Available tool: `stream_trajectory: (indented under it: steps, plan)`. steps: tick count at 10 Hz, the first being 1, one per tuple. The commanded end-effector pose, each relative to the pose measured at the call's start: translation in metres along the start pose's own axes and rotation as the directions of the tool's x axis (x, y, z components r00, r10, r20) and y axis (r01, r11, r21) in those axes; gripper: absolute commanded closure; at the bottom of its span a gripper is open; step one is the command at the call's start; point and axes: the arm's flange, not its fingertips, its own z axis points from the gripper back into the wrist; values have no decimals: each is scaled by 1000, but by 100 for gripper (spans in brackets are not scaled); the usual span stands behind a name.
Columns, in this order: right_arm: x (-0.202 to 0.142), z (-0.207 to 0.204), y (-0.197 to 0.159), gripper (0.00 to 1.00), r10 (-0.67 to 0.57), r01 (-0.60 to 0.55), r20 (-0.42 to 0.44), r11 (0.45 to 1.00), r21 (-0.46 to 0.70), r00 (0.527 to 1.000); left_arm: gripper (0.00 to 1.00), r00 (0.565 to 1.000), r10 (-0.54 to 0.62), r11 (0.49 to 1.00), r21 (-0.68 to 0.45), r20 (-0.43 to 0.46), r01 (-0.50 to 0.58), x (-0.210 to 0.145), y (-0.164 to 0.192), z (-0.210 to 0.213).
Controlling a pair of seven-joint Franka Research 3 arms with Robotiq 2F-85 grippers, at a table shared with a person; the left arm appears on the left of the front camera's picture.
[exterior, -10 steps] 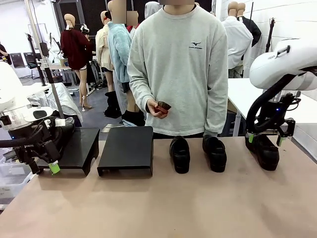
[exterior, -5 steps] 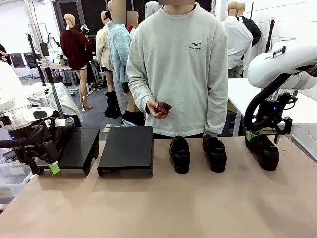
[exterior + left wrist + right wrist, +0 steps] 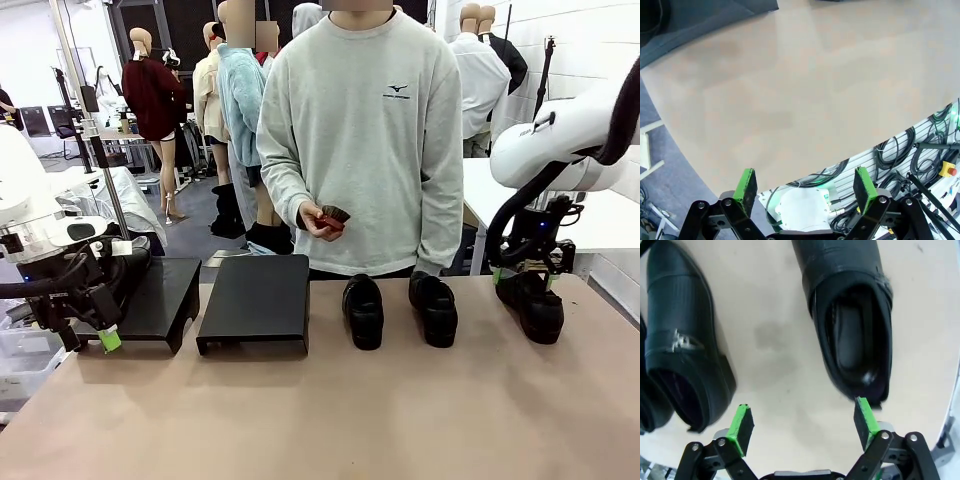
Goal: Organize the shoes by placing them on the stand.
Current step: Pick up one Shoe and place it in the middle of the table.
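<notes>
Three black glossy shoes stand in a row on the tan table: a left one (image 3: 363,310), a middle one (image 3: 433,308) and a right one (image 3: 533,305). My right gripper (image 3: 521,277) hovers open over the heel end of the right shoe (image 3: 850,315), its fingers on either side of bare table, one pad (image 3: 863,421) just off the heel. The middle shoe (image 3: 682,340) lies to the side in the right wrist view. Two low black stands (image 3: 257,298) (image 3: 160,297) sit at the table's left. My left gripper (image 3: 88,338) (image 3: 805,185) is open and holds nothing, beside the leftmost stand.
A person in a grey sweatshirt stands at the far edge, holding a small dark brown block (image 3: 328,216) in one hand. The table's front half (image 3: 320,410) is bare. Cables and a rail (image 3: 910,155) lie beyond the table edge under my left gripper.
My right arm has shifted left and a little farther back, bringing the open gripper from above the right shoe toward its heel. The left arm, the shoes and the stands have not moved.
</notes>
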Motion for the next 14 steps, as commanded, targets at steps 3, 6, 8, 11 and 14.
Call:
stream_trajectory:
  steps: [3, 6, 8, 11, 14]
  plan:
    - [28, -12, 7, 0, 7, -7, -20, 1000, 13, 1000, 0, 1000, 1, 1000, -3, 21, -1, -1, 1, -2]
    - [33, -39, 3, 0, 48, -50, -63, 998, -25, 997, 0, 1000, 1, 1000, -3, 21, -1, -1, 1, -2]
    - [34, -48, 1, 0, 42, -43, -54, 999, -19, 998, 0, 1000, 1, 1000, -3, 21, -1, -1, 1, -2]
    - [33, -51, 0, 31, 50, -50, -7, 998, -30, 999, 0, 1000, 1, 1000, -3, 21, -1, -1, 1, -2]
    - [32, -52, 0, 88, 62, -62, -10, 998, -31, 998, 0, 1000, 1, 1000, -3, 21, -1, -1, 1, -2]
